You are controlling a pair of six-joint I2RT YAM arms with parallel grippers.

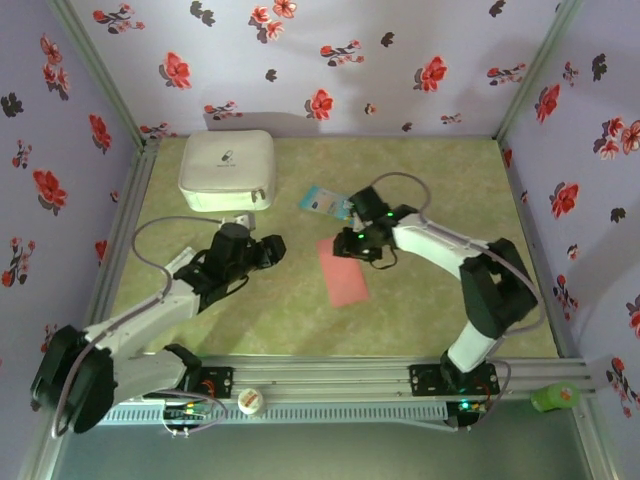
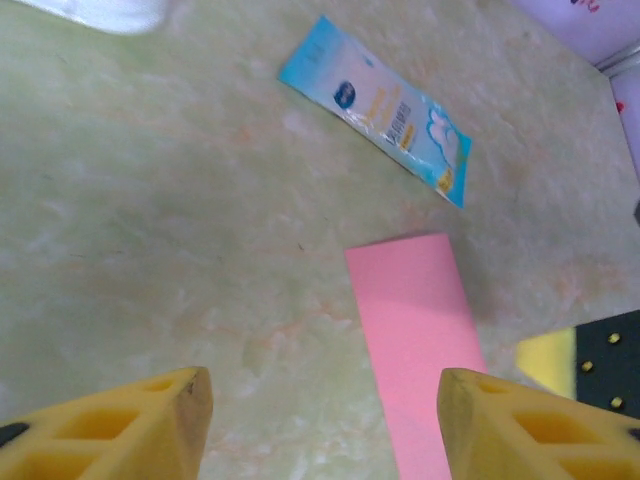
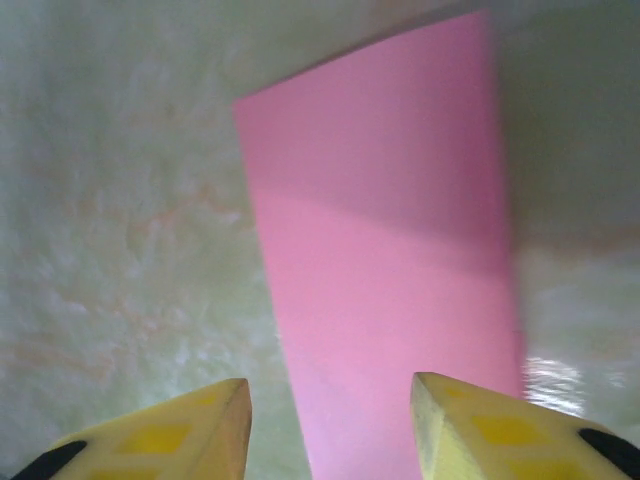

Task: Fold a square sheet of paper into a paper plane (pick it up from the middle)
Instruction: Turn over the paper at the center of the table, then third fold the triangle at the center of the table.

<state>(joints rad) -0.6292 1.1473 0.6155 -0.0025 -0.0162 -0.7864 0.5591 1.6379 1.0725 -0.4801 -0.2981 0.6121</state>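
Just one pink sheet (image 1: 346, 275), one blue packet (image 1: 325, 201); left tool (image 2: 322, 395), right tool (image 3: 330, 395) both agape.

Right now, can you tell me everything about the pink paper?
The pink paper is thin, plain and matte, a long narrow rectangle, so it looks folded in half. It lies flat on the green mat, near the blue packet without touching it. The right gripper hangs open above one end.
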